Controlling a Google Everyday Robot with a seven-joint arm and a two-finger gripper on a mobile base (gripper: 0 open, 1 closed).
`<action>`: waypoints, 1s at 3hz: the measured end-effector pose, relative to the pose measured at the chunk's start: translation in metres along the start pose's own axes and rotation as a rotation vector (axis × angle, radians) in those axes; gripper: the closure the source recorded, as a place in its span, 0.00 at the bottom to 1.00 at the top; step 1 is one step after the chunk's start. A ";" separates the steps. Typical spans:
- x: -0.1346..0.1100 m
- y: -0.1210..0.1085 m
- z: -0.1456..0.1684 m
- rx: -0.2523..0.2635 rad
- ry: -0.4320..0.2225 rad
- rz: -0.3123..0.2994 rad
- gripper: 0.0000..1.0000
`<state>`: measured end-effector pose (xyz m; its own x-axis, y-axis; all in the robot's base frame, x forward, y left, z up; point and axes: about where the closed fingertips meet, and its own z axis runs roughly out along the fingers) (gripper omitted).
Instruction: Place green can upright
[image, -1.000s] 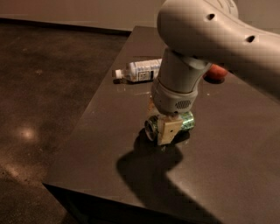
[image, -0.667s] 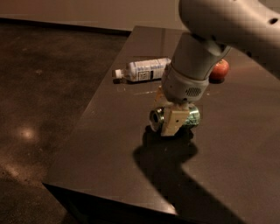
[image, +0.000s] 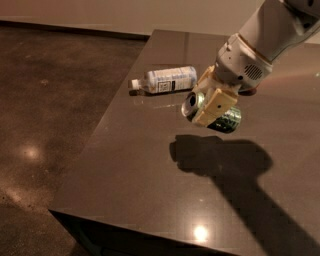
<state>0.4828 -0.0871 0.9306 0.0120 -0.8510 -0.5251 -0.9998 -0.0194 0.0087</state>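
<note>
The cream gripper (image: 212, 105) has its two fingers closed across the green can (image: 229, 120), holding it just above the glossy dark table (image: 140, 195). The smooth metal cylinder's long axis lies nearly level, silver end pointing near-left, not yet upright. A clear plastic bottle (image: 165, 80) lies on its side to the far left.

open tabletop (image: 145, 195) beneath gripper (image: 209, 107); bottle (image: 167, 80) just beyond

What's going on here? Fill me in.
The robot's single arm has its gripper shut on the green can, which lies sideways in the grip, one silver end facing the camera. The can appears lifted off the dark table, its shadow falling separately below. A clear plastic bottle lies on its side farther back on the table. The can is not yet set upright.
</note>
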 end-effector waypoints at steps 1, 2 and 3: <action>0.003 -0.006 -0.018 0.034 -0.136 0.111 1.00; 0.008 -0.013 -0.033 0.081 -0.277 0.216 1.00; 0.015 -0.020 -0.042 0.118 -0.397 0.295 1.00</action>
<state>0.5035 -0.1215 0.9588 -0.2558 -0.5455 -0.7981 -0.9550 0.2706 0.1212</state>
